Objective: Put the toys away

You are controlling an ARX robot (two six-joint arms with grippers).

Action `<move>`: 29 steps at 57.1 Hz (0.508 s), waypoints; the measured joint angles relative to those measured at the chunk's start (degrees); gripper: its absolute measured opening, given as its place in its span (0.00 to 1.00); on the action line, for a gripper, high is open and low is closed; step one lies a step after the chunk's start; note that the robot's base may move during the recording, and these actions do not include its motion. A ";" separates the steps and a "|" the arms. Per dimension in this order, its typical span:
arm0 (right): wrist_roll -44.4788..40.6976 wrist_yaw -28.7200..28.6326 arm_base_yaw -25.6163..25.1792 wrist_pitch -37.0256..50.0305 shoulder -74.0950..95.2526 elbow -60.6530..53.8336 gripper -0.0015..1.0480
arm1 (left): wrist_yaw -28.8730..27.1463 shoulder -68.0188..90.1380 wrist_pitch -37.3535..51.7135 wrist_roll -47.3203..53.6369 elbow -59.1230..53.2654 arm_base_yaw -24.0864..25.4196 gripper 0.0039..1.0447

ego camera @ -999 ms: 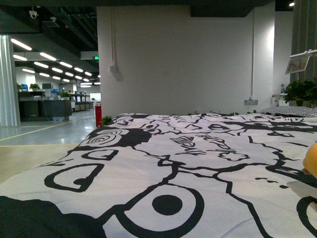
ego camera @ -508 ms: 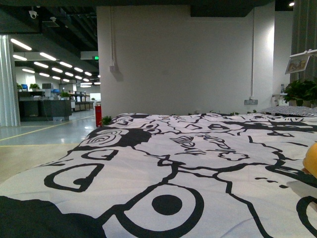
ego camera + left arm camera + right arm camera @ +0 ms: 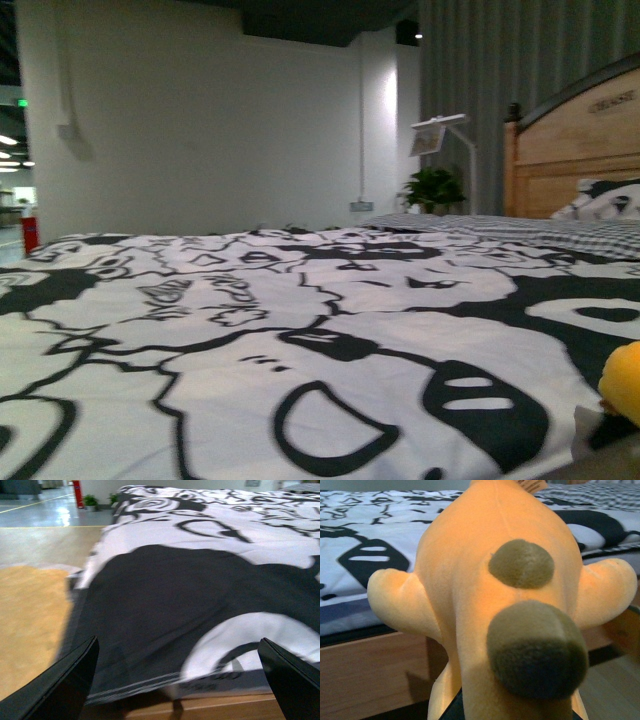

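Our left gripper hung with jaws wide apart above the edge of the quilt. The yellow-orange plush, just off that edge, hid our right gripper, so we couldn't tell its jaws.

A bed is covered by a black-and-white patterned duvet. A wooden headboard is seen at its far end, with a patterned pillow just below it. A potted plant is placed between the white wall and the headboard.
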 joint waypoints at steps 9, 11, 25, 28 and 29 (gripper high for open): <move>0.00 -0.68 0.00 0.00 0.04 0.00 0.07 | -0.11 -0.02 0.00 0.00 0.00 0.00 0.94; 0.00 -0.70 0.07 0.00 0.04 0.00 0.07 | -0.15 -0.02 0.02 0.00 0.00 0.00 0.94; 0.00 -0.50 0.04 0.00 0.04 0.00 0.07 | -0.02 -0.02 0.02 0.00 0.00 0.00 0.94; -0.02 -0.50 0.04 0.00 0.04 0.00 0.07 | -0.17 0.00 0.00 0.00 0.00 0.00 0.94; 0.00 -0.50 0.04 0.00 0.07 0.00 0.07 | -0.15 -0.02 0.00 0.00 0.00 0.00 0.94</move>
